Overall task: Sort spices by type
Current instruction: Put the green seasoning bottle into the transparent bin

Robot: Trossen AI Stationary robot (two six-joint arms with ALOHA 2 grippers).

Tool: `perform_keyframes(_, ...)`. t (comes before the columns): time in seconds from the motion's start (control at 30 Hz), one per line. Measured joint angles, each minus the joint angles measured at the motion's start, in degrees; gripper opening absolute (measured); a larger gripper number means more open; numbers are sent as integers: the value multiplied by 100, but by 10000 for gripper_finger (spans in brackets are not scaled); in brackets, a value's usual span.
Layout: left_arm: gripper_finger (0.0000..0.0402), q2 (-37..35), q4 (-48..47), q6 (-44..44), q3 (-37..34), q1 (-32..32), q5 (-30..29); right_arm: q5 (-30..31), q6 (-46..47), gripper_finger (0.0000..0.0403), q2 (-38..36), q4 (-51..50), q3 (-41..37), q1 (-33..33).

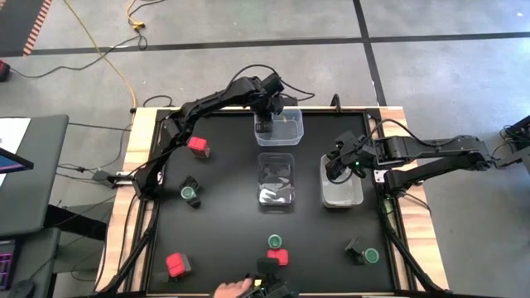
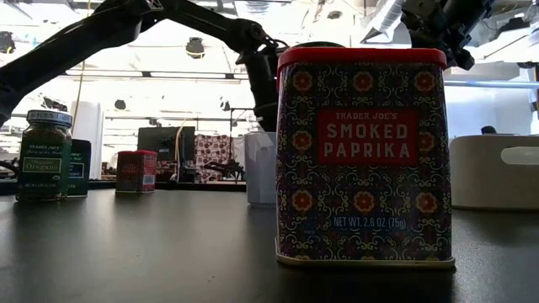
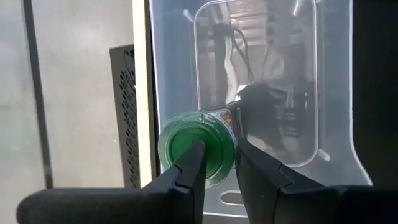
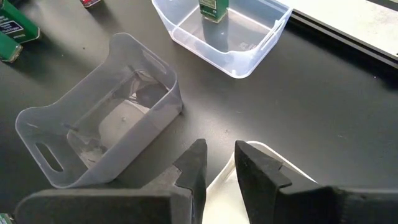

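My left gripper (image 3: 219,155) points down into the far clear tub (image 1: 289,136), its fingers a little apart at a round jar's green lid (image 3: 180,140). The jar (image 4: 213,7) stands in that tub. My right gripper (image 4: 219,155) is a little open and empty above the right tub (image 1: 344,195). On the table stand three red tins (image 1: 199,147) (image 1: 178,265) (image 1: 279,257), green-lidded jars (image 1: 190,194) (image 1: 274,242) (image 1: 371,256) and dark blocks beside them. The nearest tin (image 2: 362,156) fills the low view. My left gripper's fingers (image 3: 193,165) come from above, and one fingertip lies in front of the jar's green lid. I cannot tell whether they touch it.
A third clear tub (image 1: 276,178) stands mid-table between the two others. A person's hand (image 1: 232,290) shows at the near edge. Bare black tabletop lies at the left and right of the near half.
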Motion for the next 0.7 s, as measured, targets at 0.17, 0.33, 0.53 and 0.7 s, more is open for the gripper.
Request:
perform_keyframes(0.17,75,0,200,354,-4,-2,-2,0,0,111,0,-2,0,-1)
perform_keyframes(0.33,75,0,272,380,-4,-2,-4,0,0,111,0,-2,0,-2)
perform_keyframes(0.53,75,0,157,383,-4,6,-26,0,0,111,0,-4,-2,-2)
perform_keyframes(0.7,75,0,-31,606,-4,11,-218,0,0,111,0,-4,0,-1)
